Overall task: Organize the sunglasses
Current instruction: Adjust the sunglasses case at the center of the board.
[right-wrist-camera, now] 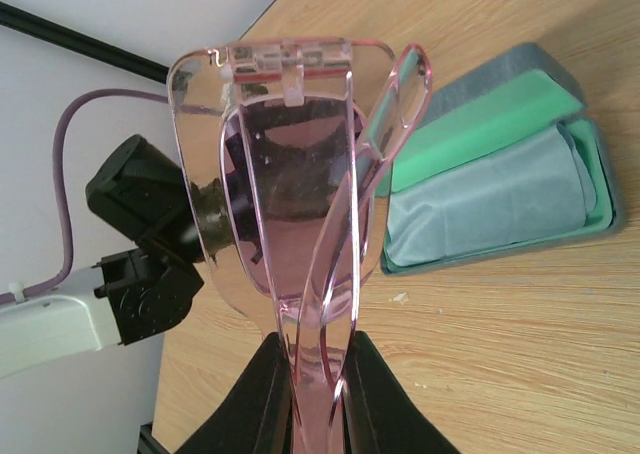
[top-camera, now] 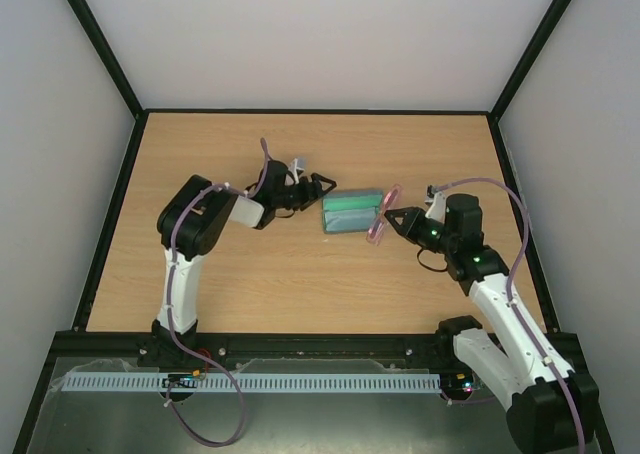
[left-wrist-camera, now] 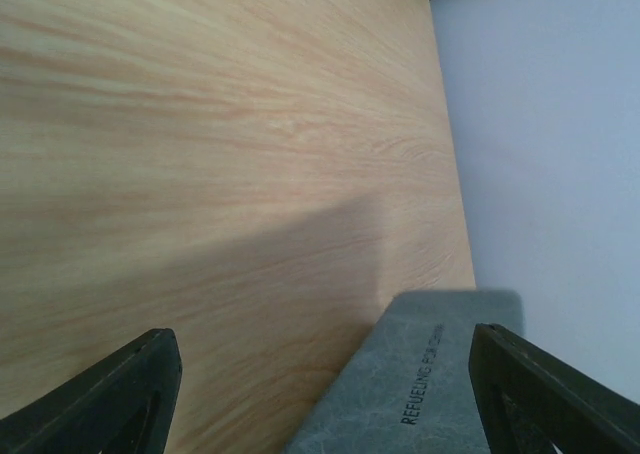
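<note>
The sunglasses [top-camera: 383, 214] are pinched, folded, in the right arm's [top-camera: 470, 264] narrow jaws, just beside the right end of the open grey case [top-camera: 352, 212]. Their long axis runs far-to-near, across the case's left-right length, so laying them in probably calls for about a quarter turn. The right arm reaches in low from the right, while the left arm's [top-camera: 200, 224] jaws stand wide at the case's left end, holding nothing.

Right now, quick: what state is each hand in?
Left hand: open, holding nothing.
Right hand: closed on the pink sunglasses.
</note>
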Available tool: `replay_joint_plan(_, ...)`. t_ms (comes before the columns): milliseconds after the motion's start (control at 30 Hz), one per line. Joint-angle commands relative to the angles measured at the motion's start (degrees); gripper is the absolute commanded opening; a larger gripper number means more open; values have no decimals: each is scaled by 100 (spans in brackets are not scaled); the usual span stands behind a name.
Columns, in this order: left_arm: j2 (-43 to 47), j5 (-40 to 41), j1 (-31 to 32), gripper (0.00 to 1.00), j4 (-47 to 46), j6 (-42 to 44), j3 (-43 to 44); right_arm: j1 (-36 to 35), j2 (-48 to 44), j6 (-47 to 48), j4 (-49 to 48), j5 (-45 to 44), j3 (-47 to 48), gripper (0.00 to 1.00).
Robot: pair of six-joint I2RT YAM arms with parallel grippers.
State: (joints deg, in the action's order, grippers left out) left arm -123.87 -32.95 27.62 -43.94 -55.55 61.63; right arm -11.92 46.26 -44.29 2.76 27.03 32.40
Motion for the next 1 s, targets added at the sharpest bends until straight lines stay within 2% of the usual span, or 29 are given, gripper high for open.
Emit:
replay_joint_plan(0,171,-86,123,82,-509,-122,-408,64,99,117,-142,147,-60,6)
replay_joint_plan(533,603,-135,513,81,-1437,-592,-1536,149,949,362,-186,-29,97,6)
replay_joint_plan(833,972,-127,414,81,-1360,-564,-1876,148,2515,971,479,-212,1243,5)
replay_joint_plan(967,1203,-105,341,81,-1319,-563,-2072,60,3170,1330,1130,-551,1916,5)
